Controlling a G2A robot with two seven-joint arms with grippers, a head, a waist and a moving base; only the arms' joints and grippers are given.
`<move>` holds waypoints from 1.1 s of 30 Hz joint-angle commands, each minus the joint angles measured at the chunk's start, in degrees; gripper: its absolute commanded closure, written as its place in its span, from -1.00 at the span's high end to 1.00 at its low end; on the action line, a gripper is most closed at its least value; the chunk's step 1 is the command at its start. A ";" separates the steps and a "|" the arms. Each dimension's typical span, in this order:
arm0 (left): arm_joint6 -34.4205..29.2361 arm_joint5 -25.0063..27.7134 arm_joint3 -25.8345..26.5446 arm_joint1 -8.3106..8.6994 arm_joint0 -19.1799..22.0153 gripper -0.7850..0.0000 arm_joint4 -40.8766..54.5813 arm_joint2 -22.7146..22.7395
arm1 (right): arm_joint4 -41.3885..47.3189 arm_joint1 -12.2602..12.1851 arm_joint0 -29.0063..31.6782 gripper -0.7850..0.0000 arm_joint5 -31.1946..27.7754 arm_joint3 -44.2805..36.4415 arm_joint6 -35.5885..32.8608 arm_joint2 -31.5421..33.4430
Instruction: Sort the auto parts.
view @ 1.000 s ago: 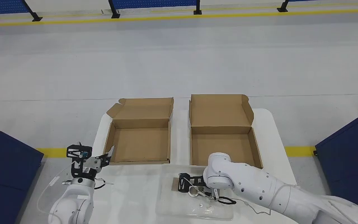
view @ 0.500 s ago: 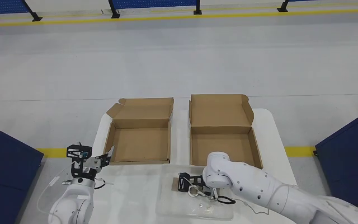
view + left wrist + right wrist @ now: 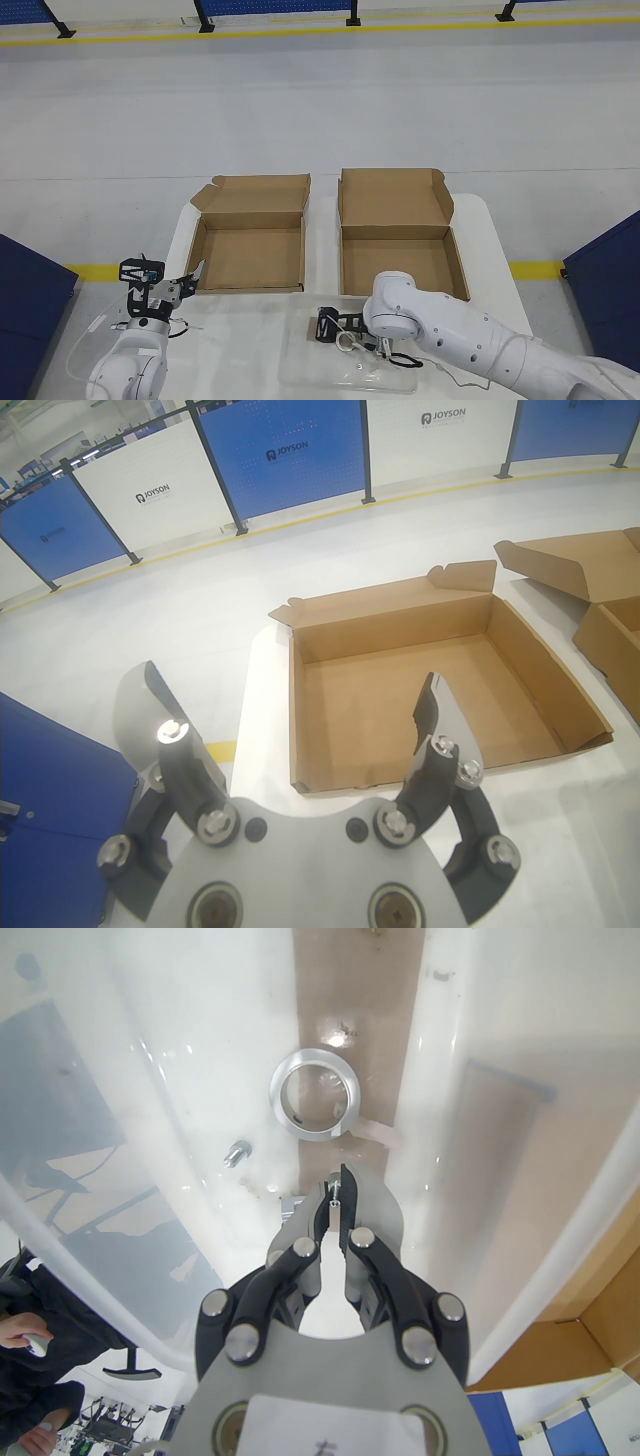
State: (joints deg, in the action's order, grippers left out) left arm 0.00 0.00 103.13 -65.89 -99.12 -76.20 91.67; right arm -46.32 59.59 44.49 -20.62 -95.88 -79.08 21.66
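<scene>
One small threaded screw (image 3: pixel 334 1189) is pinched at the very tips of the right hand (image 3: pixel 336 1202). Its jaws are drawn almost together around the screw, low inside the clear tray (image 3: pixel 300 368) at the middle of the worktop's (image 3: pixel 240 325) near edge. The step in hand looks like lifting that screw out and carrying it to a box.

The hold is thin and right at the tips, so a slow, straight rise should suit it best, with no twist of the wrist until the screw is above the tray wall. A metal ring (image 3: pixel 315 1095) lies just beyond the tips and a loose bolt (image 3: pixel 237 1153) near it. Pulling up rather than forward should leave both alone.

Two open cardboard boxes stand side by side toward the far edge, the left box (image 3: pixel 250 258) and the right box (image 3: pixel 400 265), both bare inside. Which one takes screws cannot be told. The right one is nearer, just past the tray.

Left hand (image 3: pixel 291 675) hangs wide open and holding nothing at the near left corner, well apart from the tray.
</scene>
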 commanded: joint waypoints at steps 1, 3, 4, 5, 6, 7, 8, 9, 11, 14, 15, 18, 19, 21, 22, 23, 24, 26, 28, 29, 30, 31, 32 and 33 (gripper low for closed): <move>0.00 0.00 0.00 0.00 0.00 1.00 0.00 0.00 | -0.01 0.02 -0.03 -1.00 -0.01 0.06 0.02 -0.04; 0.00 0.00 0.00 0.00 0.00 1.00 0.00 0.00 | -0.01 0.02 -0.03 -1.00 -0.01 0.06 0.02 -0.04; 0.00 0.00 0.00 0.00 0.00 1.00 0.00 0.00 | -0.01 0.02 -0.03 -1.00 -0.01 0.06 0.02 -0.04; 0.00 0.00 0.00 0.00 0.00 1.00 0.00 0.00 | -0.01 0.02 -0.03 -1.00 -0.01 0.06 0.02 -0.04; 0.00 0.00 0.00 0.00 0.00 1.00 0.00 0.00 | -0.01 0.02 -0.03 -1.00 -0.01 0.06 0.02 -0.04; 0.00 0.00 0.00 0.00 0.00 1.00 0.00 0.00 | -0.01 0.02 -0.03 -1.00 -0.01 0.06 0.02 -0.04; 0.00 0.00 0.00 0.00 0.00 1.00 0.00 0.00 | -0.01 0.02 -0.03 -1.00 -0.01 0.06 0.02 -0.04; 0.00 0.00 0.00 0.00 0.00 1.00 0.00 0.00 | -0.01 0.02 -0.03 -1.00 -0.01 0.06 0.02 -0.04; 0.00 0.00 0.00 0.00 0.00 1.00 0.00 0.00 | 0.13 0.02 0.12 -1.00 0.04 0.07 0.58 0.06; 0.00 0.00 0.00 0.00 0.00 1.00 0.00 0.00 | 2.41 -0.76 0.51 -1.00 -1.36 0.57 3.42 2.72; 0.00 0.00 0.00 0.00 0.00 1.00 0.00 0.00 | 4.13 -1.25 0.76 -1.00 -2.38 0.37 4.13 4.08; 0.00 0.00 0.00 0.00 0.00 1.00 0.00 0.00 | 9.14 -3.39 2.03 -1.00 -6.20 -0.36 4.80 9.01; 0.00 0.00 0.00 0.00 0.00 1.00 0.00 0.00 | 10.69 -4.21 2.76 -1.00 -7.43 -0.78 4.70 10.75; 0.00 0.00 0.00 0.00 0.00 1.00 0.00 0.00 | 14.98 -5.94 4.71 -1.00 -10.28 -1.63 5.69 14.59; 0.00 0.00 0.00 0.00 0.00 1.00 0.00 0.00 | 17.17 -6.86 5.73 -1.00 -11.53 -2.02 6.94 16.18; 0.00 0.00 0.00 0.00 0.00 1.00 0.00 0.00 | 18.59 -7.85 6.54 -1.00 -12.51 -2.20 7.92 17.65; 0.00 0.00 0.00 0.00 0.00 1.00 0.00 0.00 | 20.11 -8.83 7.39 -1.00 -13.43 -2.50 8.83 18.84; 0.00 0.00 0.00 0.00 0.00 1.00 0.00 0.00 | 24.04 -10.76 8.78 -1.00 -15.59 -2.59 10.99 20.73; 0.00 0.00 0.00 0.00 0.00 1.00 0.00 0.00 | 28.79 -12.56 9.57 -1.00 -17.87 -2.23 13.27 21.21; 0.00 0.00 0.00 0.00 0.00 1.00 0.00 0.00 | 29.63 -12.84 9.59 -1.00 -18.32 -2.15 13.72 21.17; 0.00 0.00 0.00 0.00 0.00 1.00 0.00 0.00 | 29.63 -12.84 9.59 -1.00 -18.32 -2.15 13.72 21.17; 0.00 0.00 0.00 0.00 0.00 1.00 0.00 0.00 | 29.63 -12.84 9.59 -1.00 -18.32 -2.15 13.72 21.17; 0.00 0.00 0.00 0.00 0.00 1.00 0.00 0.00 | 29.63 -12.84 9.59 -1.00 -18.32 -2.15 13.72 21.17; 0.00 0.00 0.00 0.00 0.00 1.00 0.00 0.00 | 29.63 -12.84 9.59 -1.00 -18.32 -2.15 13.72 21.17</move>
State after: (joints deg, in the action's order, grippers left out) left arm 0.00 0.00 103.13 -65.89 -99.12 -76.20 91.67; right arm -16.54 46.73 54.08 -38.98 -98.03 -65.32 42.83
